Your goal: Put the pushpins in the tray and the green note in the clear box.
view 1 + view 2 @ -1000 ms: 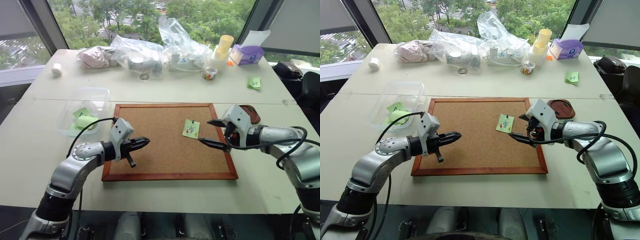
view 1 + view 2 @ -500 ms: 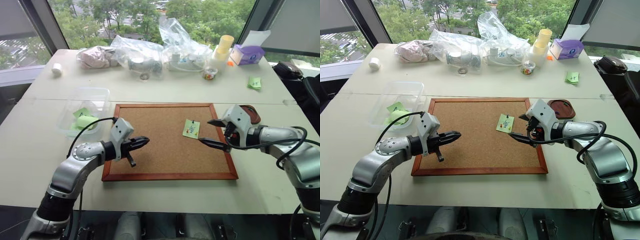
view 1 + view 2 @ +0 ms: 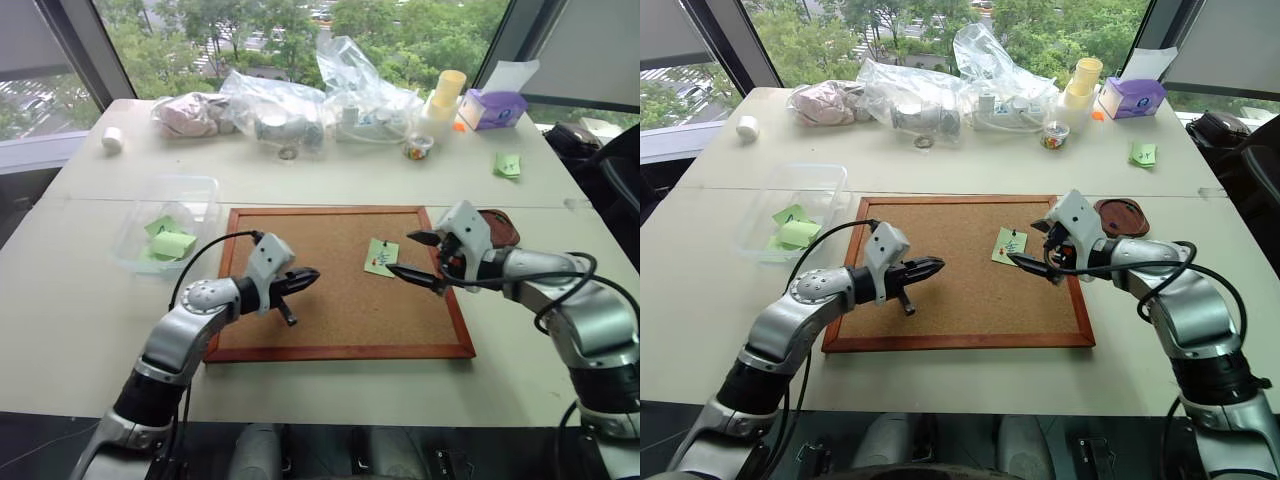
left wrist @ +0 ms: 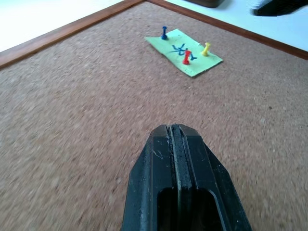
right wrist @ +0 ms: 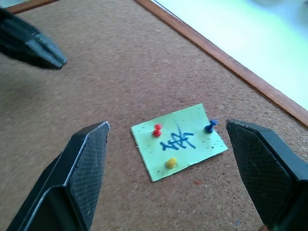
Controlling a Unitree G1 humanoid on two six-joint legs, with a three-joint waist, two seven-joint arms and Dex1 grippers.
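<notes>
- Jaws of the left gripper [image 4: 175,139] are pressed together with nothing between them, held over the left-centre of the cork board [image 3: 330,300] and pointing across it toward the green note [image 5: 179,139].
- Jaws of the right gripper [image 5: 168,163] are spread wide and hold nothing; they sit just off the note's right side, and in the right wrist view the note lies in the gap between the 2 fingers [image 5: 79,168].
- Green note: pale green square, blue scribble in the middle, lying flat on the right half of the board, well inside the wooden frame [image 3: 340,352].
- 3 pushpins stand in the note: red [image 5: 157,130], yellow [image 5: 170,163], blue [image 5: 210,127]. Red and blue sit at opposite edges, yellow at a third edge.
- Open cork lies all round the note; the widest bare stretch is between the 2 grippers.
- Tray [image 3: 1122,215]: dark reddish-brown oval on the bench [image 3: 90,300], just outside the board's upper right corner, partly hidden by the right arm.
- Clear box [image 3: 810,185] stands on the bench just left of the board's upper left corner, with plain green notes [image 3: 792,230] inside.
- Far edge of the bench carries clear plastic bags [image 3: 320,95], cups [image 3: 445,95] and a purple tissue box [image 3: 493,107].
</notes>
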